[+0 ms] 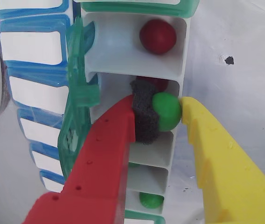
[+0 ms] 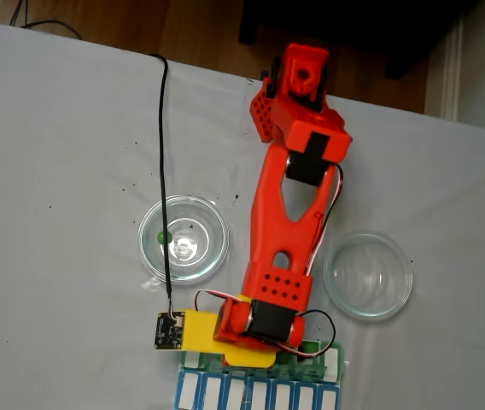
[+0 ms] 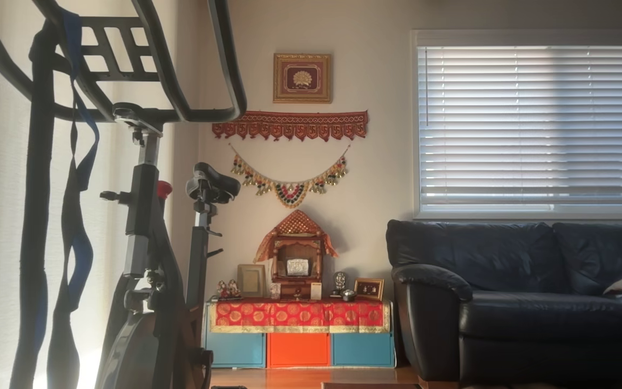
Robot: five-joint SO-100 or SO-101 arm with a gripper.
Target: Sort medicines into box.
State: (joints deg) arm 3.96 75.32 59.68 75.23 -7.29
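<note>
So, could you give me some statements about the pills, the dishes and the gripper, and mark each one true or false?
1. The gripper holds a green pill over the green organizer. True.
2. The compartment above it in the wrist view contains a red pill. True.
3. Both clear dishes are full of pills. False: the left dish in the fixed view shows one green pill; the right dish shows none.
4. Both gripper fingers are red. False: one finger is red, the other yellow.
</note>
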